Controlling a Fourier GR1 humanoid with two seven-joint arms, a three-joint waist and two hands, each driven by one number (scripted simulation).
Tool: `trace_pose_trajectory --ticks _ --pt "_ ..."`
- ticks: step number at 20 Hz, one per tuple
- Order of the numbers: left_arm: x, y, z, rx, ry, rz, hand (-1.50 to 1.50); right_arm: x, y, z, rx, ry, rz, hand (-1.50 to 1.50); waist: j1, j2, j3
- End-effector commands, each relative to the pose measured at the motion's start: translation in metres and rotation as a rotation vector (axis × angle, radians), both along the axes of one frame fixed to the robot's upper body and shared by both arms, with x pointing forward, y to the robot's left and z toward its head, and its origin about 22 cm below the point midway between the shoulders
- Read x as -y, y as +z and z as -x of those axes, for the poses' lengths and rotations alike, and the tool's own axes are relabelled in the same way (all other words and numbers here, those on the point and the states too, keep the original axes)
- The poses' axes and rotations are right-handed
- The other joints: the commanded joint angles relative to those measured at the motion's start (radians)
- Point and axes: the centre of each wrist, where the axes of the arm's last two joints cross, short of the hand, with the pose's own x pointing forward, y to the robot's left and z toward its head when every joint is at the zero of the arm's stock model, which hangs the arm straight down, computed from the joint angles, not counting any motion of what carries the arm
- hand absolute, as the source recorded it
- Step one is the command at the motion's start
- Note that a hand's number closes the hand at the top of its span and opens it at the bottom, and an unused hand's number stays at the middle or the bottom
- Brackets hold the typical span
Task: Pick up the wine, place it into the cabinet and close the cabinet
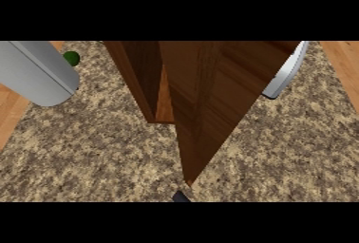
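Observation:
The wooden cabinet (155, 80) stands at the top middle of the counter. Its door (217, 99) swings out towards me and ends in a corner near the lower middle. A grey object stands in the upper left corner. A second grey object (284, 71) shows at the upper right, partly hidden behind the door. A small green object (71, 58) peeks out beside the left grey object; I cannot tell if it is the wine. No bottle shows inside the cabinet from here.
The speckled stone counter (91, 152) spreads around the cabinet, with wooden strips (10, 114) at the left and right edges. A small dark shape (181, 197) sits just below the door's corner; I cannot tell what it is.

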Motion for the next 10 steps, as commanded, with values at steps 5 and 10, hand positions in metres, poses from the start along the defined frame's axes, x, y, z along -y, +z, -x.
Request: trace_pose_trajectory --ticks 5,10 --pt "-0.031 0.021 0.002 0.013 -0.04 -0.002 -1.5 -0.048 0.021 -0.045 0.049 -0.097 0.003 1.5 0.008 0.005 0.001" --pt "-0.037 0.028 0.004 0.012 -0.065 0.014 -1.5 -0.064 0.042 -0.088 0.071 -0.162 0.006 1.5 0.011 0.007 0.002"
